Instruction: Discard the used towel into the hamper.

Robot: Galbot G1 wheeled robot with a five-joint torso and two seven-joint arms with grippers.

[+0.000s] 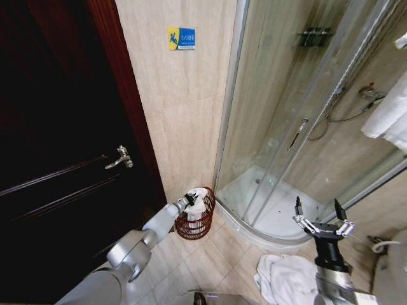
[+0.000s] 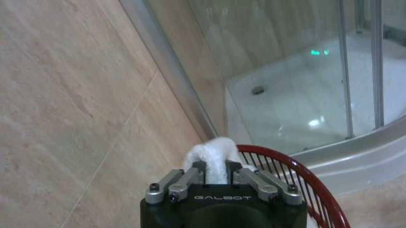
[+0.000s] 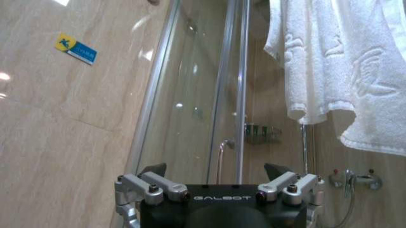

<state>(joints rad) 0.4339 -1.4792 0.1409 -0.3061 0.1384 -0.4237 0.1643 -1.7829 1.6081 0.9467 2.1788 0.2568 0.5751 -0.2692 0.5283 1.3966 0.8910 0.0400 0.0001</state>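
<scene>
Head camera looks steeply down from high up onto a bathroom corner, the door [image 1: 57, 146] at left and the shower enclosure [image 1: 299, 127] at right. The left wrist camera sits close over the hamper [image 2: 298, 185] by the wall, facing the shower tray. The right wrist camera tilts upward at hanging towels [image 3: 336, 66], sharing the wall sign [image 3: 76, 49] with the head view.

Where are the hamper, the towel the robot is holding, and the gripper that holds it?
hamper [image 1: 202, 223]: head view, on its front wire wall.
towel [image 2: 214, 156]: left wrist view, on the white bunch between the fingers.
left gripper [image 1: 191, 199]: head view, at its fingertips above the hamper.
</scene>
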